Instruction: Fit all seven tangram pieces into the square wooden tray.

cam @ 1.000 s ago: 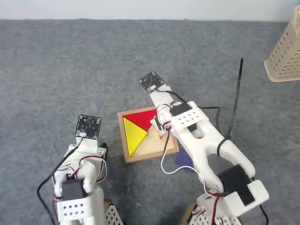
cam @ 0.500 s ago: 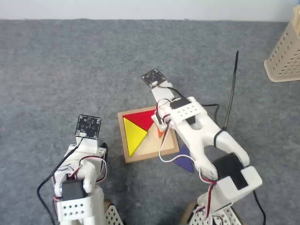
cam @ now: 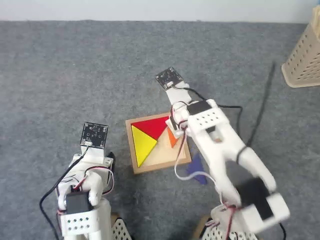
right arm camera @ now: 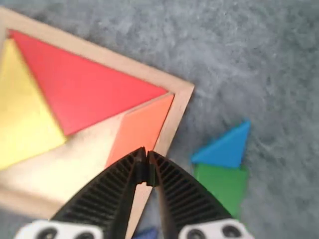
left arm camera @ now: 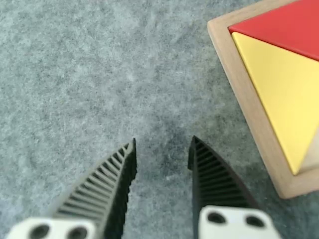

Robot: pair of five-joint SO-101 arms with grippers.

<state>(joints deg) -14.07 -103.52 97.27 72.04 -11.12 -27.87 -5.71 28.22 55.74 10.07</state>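
Wooden tray [cam: 160,166] sits on the grey carpet [cam: 65,75], mid-table, between my two arms. I count three pieces inside it:
- red triangle [cam: 152,126], along the far edge
- yellow triangle [cam: 142,142], along the side nearest my left arm, touching the red triangle along one shared edge
- orange piece [right arm camera: 144,127], flat against the rim on my right arm's side, its short far end against the red triangle

Bare wood shows across the near part of the tray.

Right gripper [right arm camera: 147,162]: fingers pressed together. The tips hang over the tray's rim, just beside the near end of the orange piece. I can't tell whether they touch the wood.

On the carpet just past that rim lie a blue triangle [right arm camera: 227,148] and a green square [right arm camera: 223,185], touching each other. In the high view a dark blue piece [cam: 197,167] lies on the carpet by the tray's near right corner, partly under my right arm.

Left gripper [left arm camera: 162,149]: fingers apart, over bare carpet. It's near the tray corner on the yellow triangle's side and not touching the tray.

Beige perforated basket [cam: 305,55] stands at the far right edge, well apart from everything else.
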